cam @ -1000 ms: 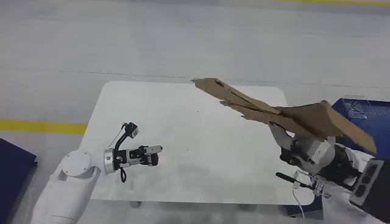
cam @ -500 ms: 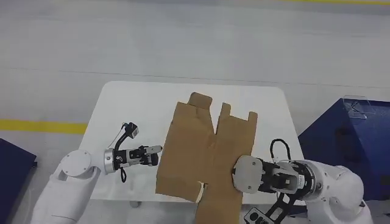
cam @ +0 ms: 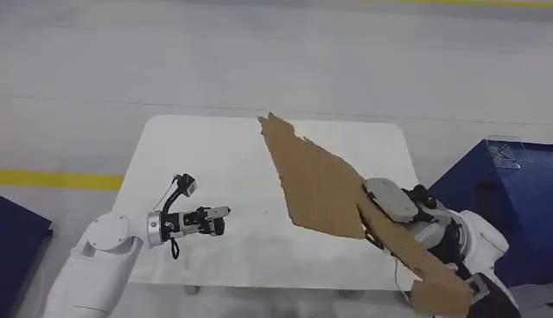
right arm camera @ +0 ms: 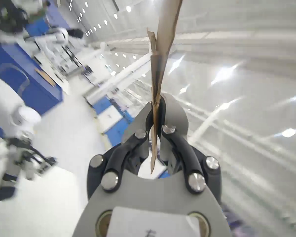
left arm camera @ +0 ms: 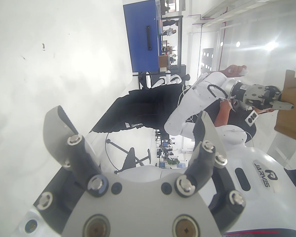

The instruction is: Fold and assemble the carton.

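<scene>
A flat brown carton (cam: 320, 180) is held tilted over the right half of the white table (cam: 199, 154), its far corner pointing toward the table's back edge. My right gripper (cam: 373, 221) is shut on the carton's near part. In the right wrist view that gripper (right arm camera: 157, 109) pinches the thin cardboard edge, and the carton (right arm camera: 164, 45) rises away from it edge-on. My left gripper (cam: 221, 219) is low over the table's front left, open and holding nothing. In the left wrist view its open gripper (left arm camera: 134, 124) faces the far-off right gripper (left arm camera: 283, 105) and the carton (left arm camera: 289, 114).
A dark blue bin (cam: 505, 197) stands off the table's right side, with a clear stand (cam: 505, 149) on it. The table's front edge runs just beneath both arms. Bare tabletop lies between the left gripper and the carton.
The right arm swung the carton from high at the right, turned it face-on to the top camera, still high above the table, then turned it into this steep tilt. The left arm has kept still.
</scene>
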Controlling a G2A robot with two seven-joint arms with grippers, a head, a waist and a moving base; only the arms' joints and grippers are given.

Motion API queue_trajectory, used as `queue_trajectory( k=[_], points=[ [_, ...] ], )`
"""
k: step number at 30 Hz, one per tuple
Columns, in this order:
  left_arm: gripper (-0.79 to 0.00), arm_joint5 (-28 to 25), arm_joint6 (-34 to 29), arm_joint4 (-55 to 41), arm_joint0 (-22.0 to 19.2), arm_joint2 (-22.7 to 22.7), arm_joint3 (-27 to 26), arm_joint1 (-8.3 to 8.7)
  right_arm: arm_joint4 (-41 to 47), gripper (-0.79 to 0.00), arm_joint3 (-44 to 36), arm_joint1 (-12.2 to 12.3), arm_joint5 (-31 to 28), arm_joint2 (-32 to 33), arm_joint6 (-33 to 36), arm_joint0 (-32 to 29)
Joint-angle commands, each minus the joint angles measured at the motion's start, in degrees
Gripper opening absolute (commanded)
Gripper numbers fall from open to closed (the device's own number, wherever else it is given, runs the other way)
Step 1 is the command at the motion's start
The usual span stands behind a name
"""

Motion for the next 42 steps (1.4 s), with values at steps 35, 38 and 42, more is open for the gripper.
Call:
queue_trajectory(
  k=[35,38,42],
  points=[
    [0.000,0.00,0.00,0.00,0.00,0.00,0.00,0.00,119.26,-0.785,5.90,7.71,9.00,-5.32,99.52,4.98],
    [0.000,0.00,0.00,0.00,0.00,0.00,0.00,0.00,119.26,-0.785,5.90,7.71,9.00,-5.32,99.52,4.98],
    [0.000,0.00,0.00,0.00,0.00,0.00,0.00,0.00,126.04,-0.785,3.35,7.54,11.54,-5.84,97.03,3.78]
  ],
)
